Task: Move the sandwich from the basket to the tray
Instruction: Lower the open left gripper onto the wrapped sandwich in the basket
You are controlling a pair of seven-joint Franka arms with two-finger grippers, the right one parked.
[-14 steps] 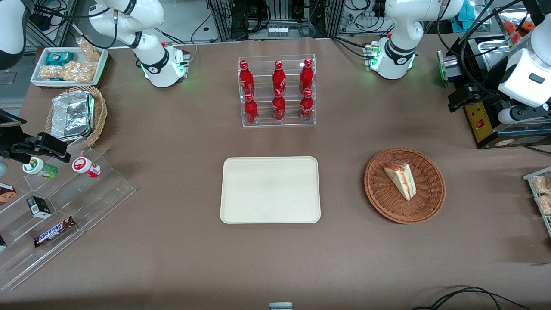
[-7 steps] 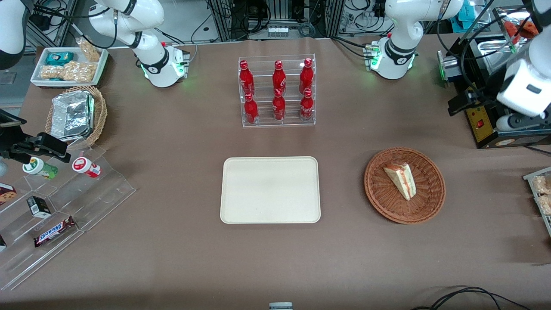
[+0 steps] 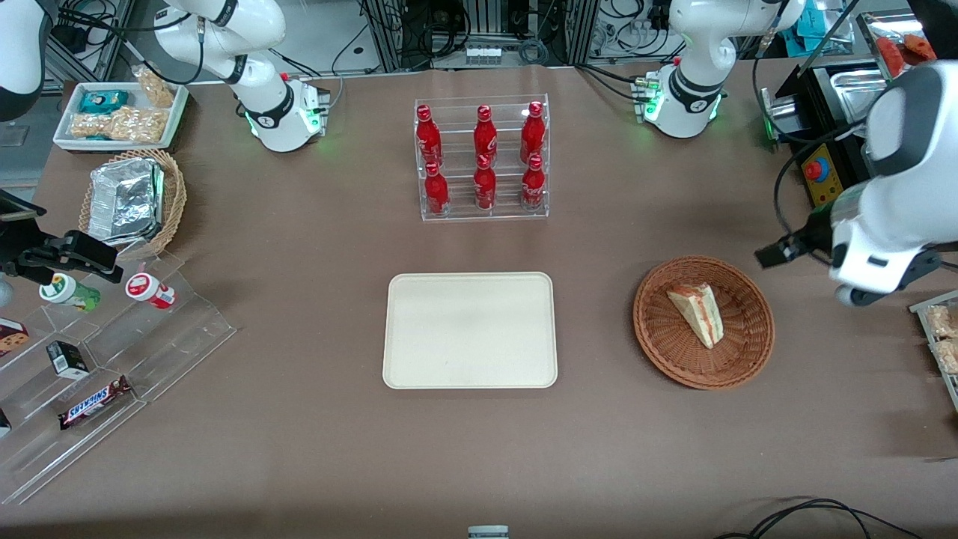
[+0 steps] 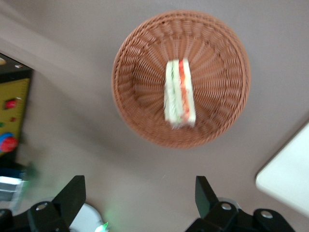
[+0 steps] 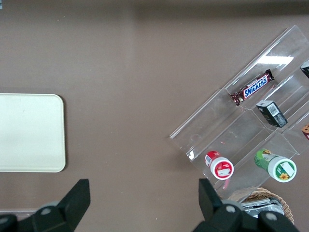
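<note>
The sandwich (image 3: 697, 313), a pale wedge with red and green layers, lies in the round reddish-brown basket (image 3: 742, 329) toward the working arm's end of the table. The cream tray (image 3: 470, 329) lies flat mid-table beside the basket, with nothing on it. My left gripper (image 3: 775, 252) hangs in the air just outside the basket's rim, farther from the front camera than the sandwich. In the left wrist view the gripper (image 4: 140, 195) is open over bare table, with nothing between its fingers. That view also shows the sandwich (image 4: 179, 94) in the basket (image 4: 140, 96) and a corner of the tray (image 4: 289, 174).
A clear rack of red bottles (image 3: 483, 157) stands farther from the front camera than the tray. A black box with a red button (image 3: 819, 172) sits near my arm. Snack packets (image 3: 941, 337) lie at the working arm's edge. A clear snack stand (image 3: 112, 352) and foil-filled tan basket (image 3: 131, 198) sit toward the parked arm's end.
My left arm has swung down from beside the black box toward the basket, bringing the gripper close to the basket's rim. Sandwich, basket and tray have not moved.
</note>
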